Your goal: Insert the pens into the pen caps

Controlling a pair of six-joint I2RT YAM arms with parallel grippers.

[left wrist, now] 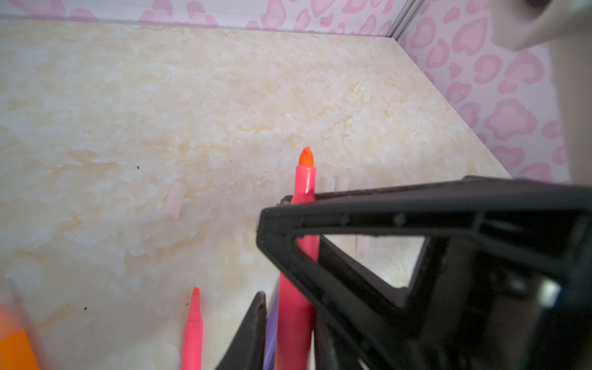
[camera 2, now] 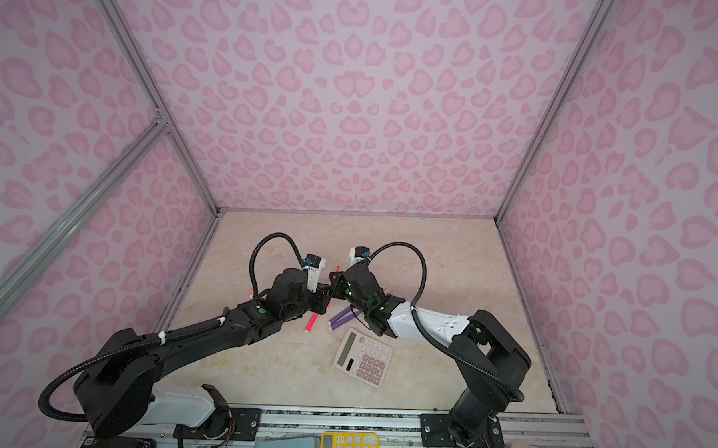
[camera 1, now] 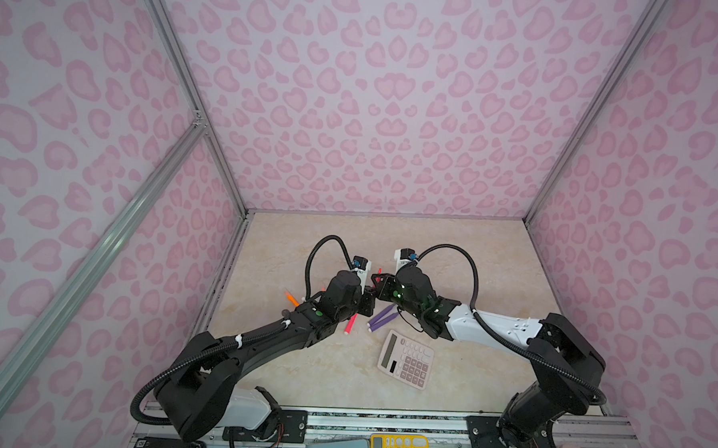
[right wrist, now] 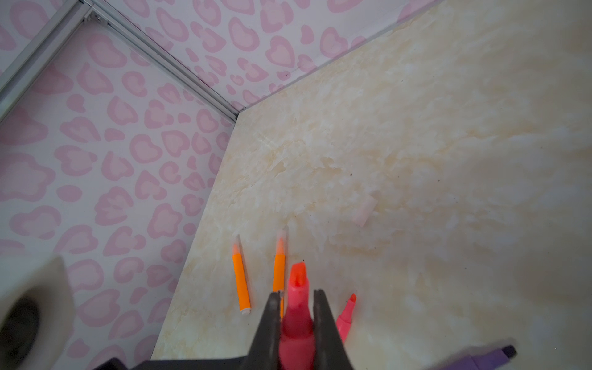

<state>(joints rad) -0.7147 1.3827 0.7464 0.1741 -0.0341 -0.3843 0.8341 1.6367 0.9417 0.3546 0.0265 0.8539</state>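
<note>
A pink-red pen point(right wrist: 297, 323) was pinched by the right gripper point(right wrist: 297, 294) above the tabletop point(camera 1: 463, 271) middle. Whether the left gripper point(camera 1: 368, 303) gripped could not be told. A calculator point(camera 1: 406, 360) was seen toward the front edge, with pink walls point(camera 1: 375, 88) around.

Robot lab test cell, left arm point(camera 1: 260, 345) and right arm point(camera 1: 494, 326) mounted on a metal rail point(camera 1: 382, 419) along the bottom edge, aluminium frame beam point(camera 1: 98, 255) at the left, pink heart-print wall panels point(camera 1: 396, 89) on 3 sides enclosing a marble-look tabletop point(camera 1: 390, 234)
</note>
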